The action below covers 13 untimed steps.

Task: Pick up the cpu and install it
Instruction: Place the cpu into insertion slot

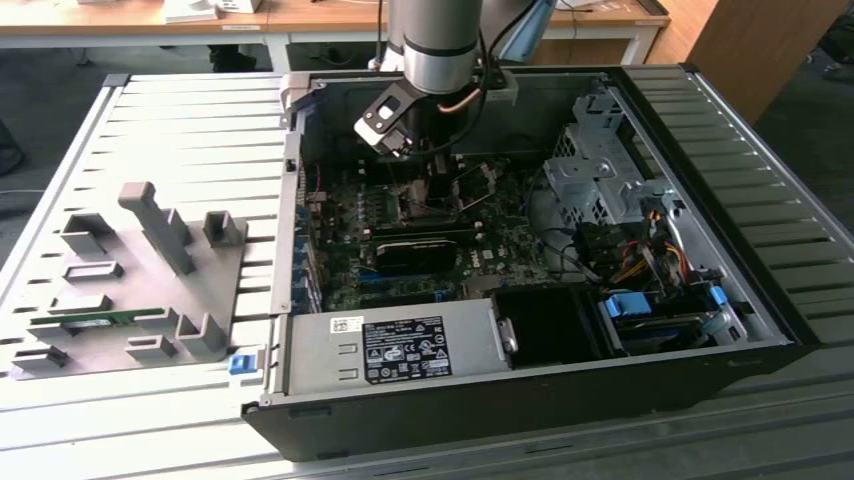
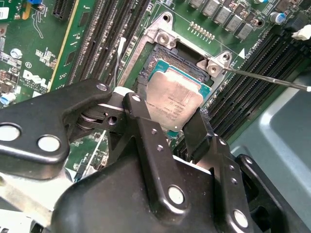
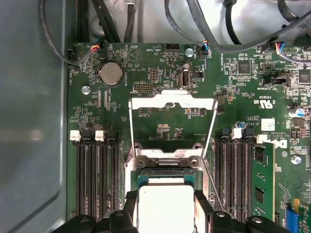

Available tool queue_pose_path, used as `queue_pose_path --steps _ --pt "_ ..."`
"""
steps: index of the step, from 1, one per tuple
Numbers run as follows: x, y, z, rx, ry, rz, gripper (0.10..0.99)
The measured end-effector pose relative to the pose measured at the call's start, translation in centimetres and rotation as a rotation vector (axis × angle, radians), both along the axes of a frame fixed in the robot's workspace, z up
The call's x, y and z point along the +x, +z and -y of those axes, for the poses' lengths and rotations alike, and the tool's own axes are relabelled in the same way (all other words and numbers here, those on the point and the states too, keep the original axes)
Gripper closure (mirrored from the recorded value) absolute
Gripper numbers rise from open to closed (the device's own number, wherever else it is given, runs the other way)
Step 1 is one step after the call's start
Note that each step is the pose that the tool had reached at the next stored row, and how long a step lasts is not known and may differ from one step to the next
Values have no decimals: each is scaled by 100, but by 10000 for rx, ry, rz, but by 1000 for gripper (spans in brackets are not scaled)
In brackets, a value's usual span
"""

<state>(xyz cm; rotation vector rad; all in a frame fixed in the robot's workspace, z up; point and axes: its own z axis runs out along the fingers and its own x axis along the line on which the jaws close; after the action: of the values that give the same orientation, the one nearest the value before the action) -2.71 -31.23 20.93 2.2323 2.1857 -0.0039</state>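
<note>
With the gripper (image 2: 167, 110) closed on the cpu (image 2: 177, 94) (fingers (image 2: 141, 121) pressing two opposite edges), it seems best to hold it flat and square over the socket (image 2: 163, 57).

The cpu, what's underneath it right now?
The socket on the motherboard: its dark frame shows around the edges of the cpu, with the open metal load plate beyond. The socket's contacts are partly hidden by the chip, which is not seated yet.

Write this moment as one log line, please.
gripper: shut on cpu | cpu: at socket | load plate: open
</note>
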Motion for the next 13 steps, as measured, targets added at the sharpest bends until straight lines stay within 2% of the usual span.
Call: queue_pose_path --steps 13 --pt "-9 -60 3 -2 1 0 545"
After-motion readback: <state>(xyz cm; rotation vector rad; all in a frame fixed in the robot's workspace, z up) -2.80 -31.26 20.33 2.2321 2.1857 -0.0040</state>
